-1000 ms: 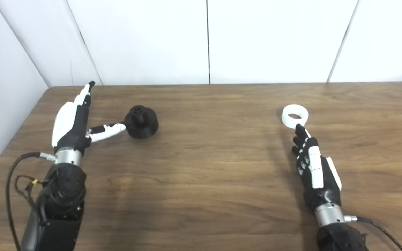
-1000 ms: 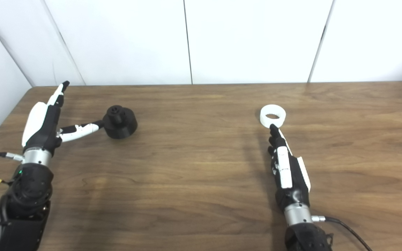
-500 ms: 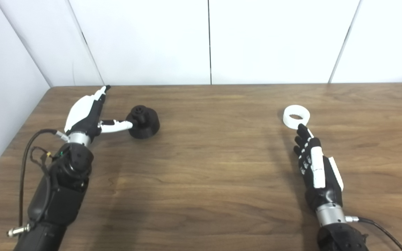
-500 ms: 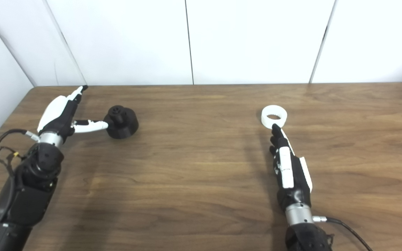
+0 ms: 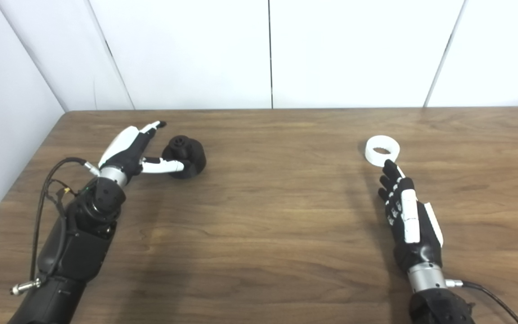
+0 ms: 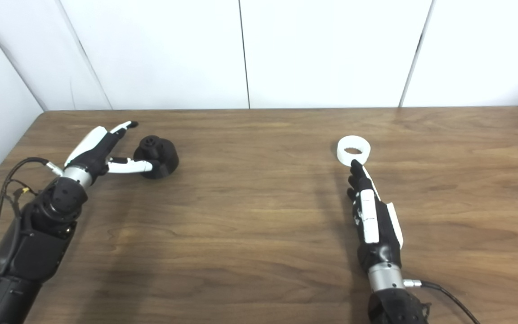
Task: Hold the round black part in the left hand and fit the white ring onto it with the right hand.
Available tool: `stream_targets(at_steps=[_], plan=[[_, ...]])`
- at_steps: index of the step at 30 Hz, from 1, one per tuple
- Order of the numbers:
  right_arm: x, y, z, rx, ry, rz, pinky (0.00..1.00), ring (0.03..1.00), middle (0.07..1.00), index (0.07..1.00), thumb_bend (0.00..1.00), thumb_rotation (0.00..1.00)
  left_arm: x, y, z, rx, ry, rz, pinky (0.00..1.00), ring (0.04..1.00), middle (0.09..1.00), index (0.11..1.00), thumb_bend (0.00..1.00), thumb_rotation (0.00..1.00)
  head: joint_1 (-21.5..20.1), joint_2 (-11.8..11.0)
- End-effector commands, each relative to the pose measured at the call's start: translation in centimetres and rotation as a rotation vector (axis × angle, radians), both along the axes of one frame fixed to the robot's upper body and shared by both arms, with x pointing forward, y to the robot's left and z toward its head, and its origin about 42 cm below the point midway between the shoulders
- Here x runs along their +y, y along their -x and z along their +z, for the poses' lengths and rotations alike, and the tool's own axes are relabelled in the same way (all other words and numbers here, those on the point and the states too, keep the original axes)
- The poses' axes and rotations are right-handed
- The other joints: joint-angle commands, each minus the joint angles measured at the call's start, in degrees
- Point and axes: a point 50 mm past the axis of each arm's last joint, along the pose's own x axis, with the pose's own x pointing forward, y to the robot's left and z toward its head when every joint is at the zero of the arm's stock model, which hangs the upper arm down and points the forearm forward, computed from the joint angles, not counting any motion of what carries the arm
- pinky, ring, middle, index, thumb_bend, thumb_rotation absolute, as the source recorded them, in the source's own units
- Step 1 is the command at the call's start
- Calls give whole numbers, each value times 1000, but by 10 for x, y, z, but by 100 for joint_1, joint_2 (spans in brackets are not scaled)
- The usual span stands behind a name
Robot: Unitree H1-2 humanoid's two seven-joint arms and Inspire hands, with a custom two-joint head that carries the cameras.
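- The wooden bench (image 5: pixel 259 216) fills the lower part of both views and meets white wall panels (image 5: pixel 268 49) at its far edge; it looks the same as a second ago.
- The left arm (image 5: pixel 77 234) has swung since a second ago: its forearm now slants up and to the right toward the round black part, where before it stood nearly straight up the picture.
- The left hand (image 5: pixel 128 148) lies just left of the round black part, spread wide, holding nothing. Its fingers (image 5: pixel 153 126) reach past the far left side of the part, clear of it; a second ago they pointed off toward the wall. Its thumb (image 5: pixel 164 166) lies along the part's near left side, touching or nearly so; I cannot tell which.
- The right hand (image 5: pixel 409 216) rests well to the right of the round black part, fingers straight and held close together, empty. It has barely moved.
- The round black part (image 5: pixel 186 155) sits on the bench in the far left area, its small knob on top. It appears unmoved.
- The white ring (image 5: pixel 382 150) lies flat, far right of the round black part and level with it, right at the right hand's fingertips (image 5: pixel 387 165); contact unclear. It is unchanged.
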Motion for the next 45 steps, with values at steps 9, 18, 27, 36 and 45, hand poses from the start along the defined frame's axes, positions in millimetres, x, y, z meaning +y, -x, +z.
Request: stream_targets(at_steps=[9, 18, 27, 36, 45], plan=[[2, -2, 6, -53, -5, 3, 989, 981, 971, 943, 574, 1000, 1, -11, 34, -58, -82, -30, 895, 1000, 984, 951, 1000, 448, -25, 6], [1, -1, 8, -62, -3, -5, 987, 974, 963, 938, 555, 1000, -4, -16, 26, -39, -90, -45, 934, 1000, 997, 933, 1000, 415, -93, 0], [-1, 2, 11, -74, 12, -7, 966, 967, 960, 939, 564, 1000, -8, -22, 17, -30, -163, -69, 948, 1000, 990, 941, 1000, 445, -127, -4], [-1, 4, 10, -71, 1, -13, 971, 963, 952, 936, 578, 1000, -13, -26, 15, -27, -225, -87, 942, 1000, 982, 941, 1000, 465, -152, -20], [-2, 7, 9, -68, -5, -18, 965, 963, 950, 932, 580, 1000, -16, -27, 10, -33, -270, -94, 950, 1000, 965, 907, 994, 469, -173, -18]])
